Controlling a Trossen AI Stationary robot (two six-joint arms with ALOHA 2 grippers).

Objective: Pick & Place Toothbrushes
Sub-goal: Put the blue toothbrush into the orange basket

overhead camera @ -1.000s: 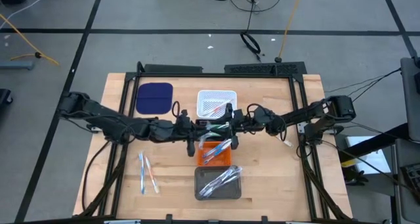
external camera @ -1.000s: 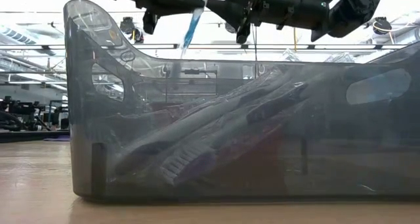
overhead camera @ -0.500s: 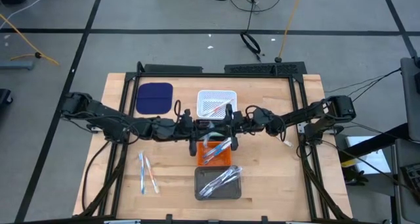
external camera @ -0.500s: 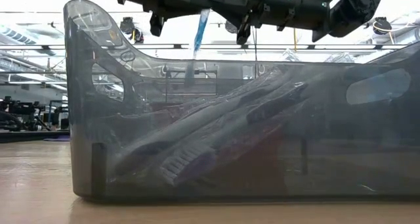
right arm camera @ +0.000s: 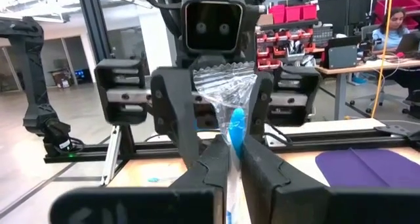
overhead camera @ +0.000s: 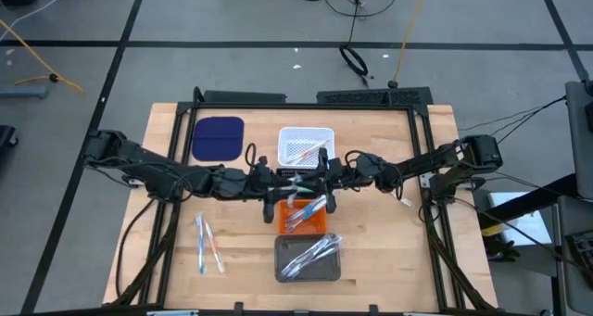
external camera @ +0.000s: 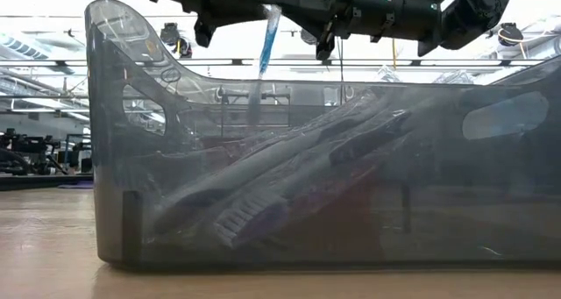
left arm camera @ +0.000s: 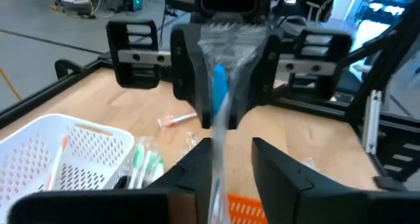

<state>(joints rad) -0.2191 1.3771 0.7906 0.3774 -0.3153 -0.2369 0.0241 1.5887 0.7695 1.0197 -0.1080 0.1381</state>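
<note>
Pale wood table [overhead camera: 389, 251]: right claw [right arm camera: 235, 159] clenched on crinkly-wrapped blue toothbrush [right arm camera: 236, 127], left claw [left arm camera: 225, 148] released.

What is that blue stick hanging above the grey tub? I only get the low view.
Observer: A wrapped toothbrush. The right gripper is shut on it, as its wrist view shows.
Operator: And the other arm?
Observer: The left gripper faces it, fingers apart on either side of the same brush.
Operator: What lies underneath them?
Observer: From above, an orange tray holding other toothbrushes sits below both grippers, just beyond your grey tub.
</note>
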